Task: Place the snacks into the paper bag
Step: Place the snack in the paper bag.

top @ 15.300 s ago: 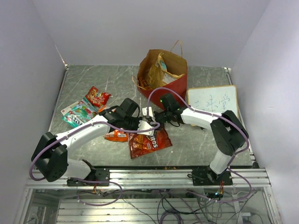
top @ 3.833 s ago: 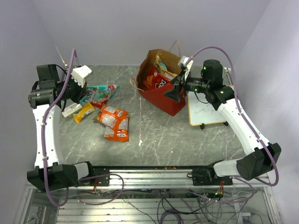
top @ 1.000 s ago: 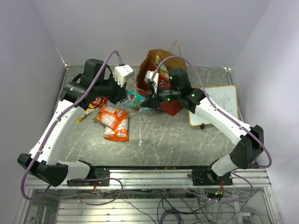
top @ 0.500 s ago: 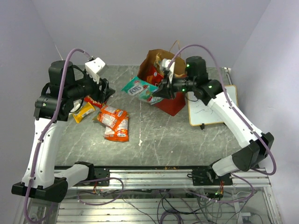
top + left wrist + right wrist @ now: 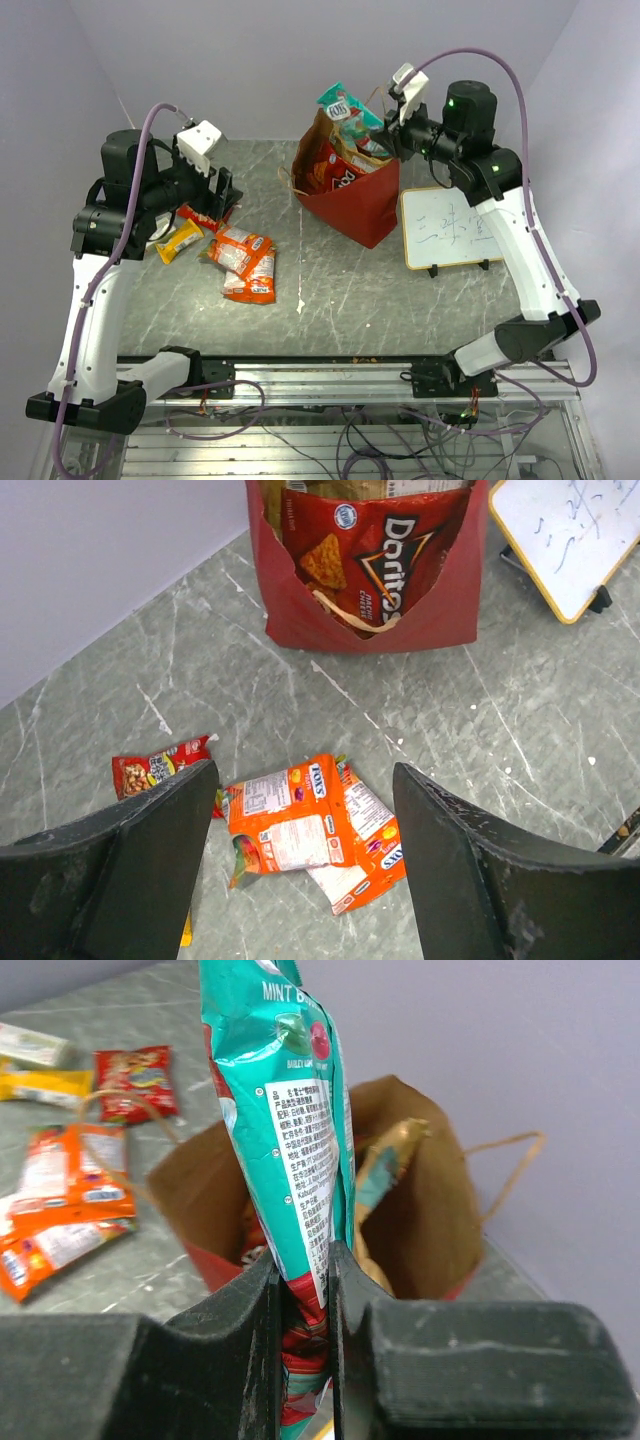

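The red paper bag [image 5: 352, 205] stands upright at the back of the table, with a red Doritos bag [image 5: 385, 550] and other snacks inside. My right gripper [image 5: 388, 138] is shut on a teal-white packet [image 5: 343, 106] and holds it upright over the bag's mouth [image 5: 420, 1230]. The packet [image 5: 290, 1110] is pinched between the jaws of that gripper [image 5: 305, 1260]. My left gripper [image 5: 222, 195] hangs open and empty above two orange packets [image 5: 290, 820]. A small red packet [image 5: 160, 765] and a yellow one [image 5: 180, 240] lie to their left.
A wood-framed whiteboard [image 5: 455, 225] stands right of the bag. The bag's thin handles [image 5: 510, 1175] stick out at its rim. Purple walls close in the table on three sides.
My left gripper opened, let go of the teal packet and drew back left. My right gripper carried the packet up and right, from beside the bag to above its mouth.
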You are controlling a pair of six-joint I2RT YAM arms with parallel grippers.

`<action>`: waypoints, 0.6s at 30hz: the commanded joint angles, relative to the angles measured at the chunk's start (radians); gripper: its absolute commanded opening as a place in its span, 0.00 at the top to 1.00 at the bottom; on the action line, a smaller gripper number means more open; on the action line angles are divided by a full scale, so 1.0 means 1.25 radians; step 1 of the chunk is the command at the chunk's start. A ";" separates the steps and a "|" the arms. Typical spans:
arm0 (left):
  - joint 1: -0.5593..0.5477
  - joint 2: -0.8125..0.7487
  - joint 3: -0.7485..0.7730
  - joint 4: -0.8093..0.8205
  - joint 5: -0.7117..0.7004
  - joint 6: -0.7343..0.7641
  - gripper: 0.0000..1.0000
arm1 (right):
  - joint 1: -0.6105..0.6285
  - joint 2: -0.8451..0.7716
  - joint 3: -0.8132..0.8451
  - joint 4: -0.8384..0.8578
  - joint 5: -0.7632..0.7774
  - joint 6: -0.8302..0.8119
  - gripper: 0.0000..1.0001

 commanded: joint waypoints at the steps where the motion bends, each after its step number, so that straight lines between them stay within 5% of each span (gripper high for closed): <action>1: 0.010 -0.006 0.011 0.030 -0.066 -0.010 0.18 | -0.004 0.060 0.064 -0.024 0.182 -0.028 1.00; 18: 0.014 -0.027 -0.010 0.033 -0.062 0.002 0.17 | -0.004 0.258 0.174 -0.083 0.306 -0.085 1.00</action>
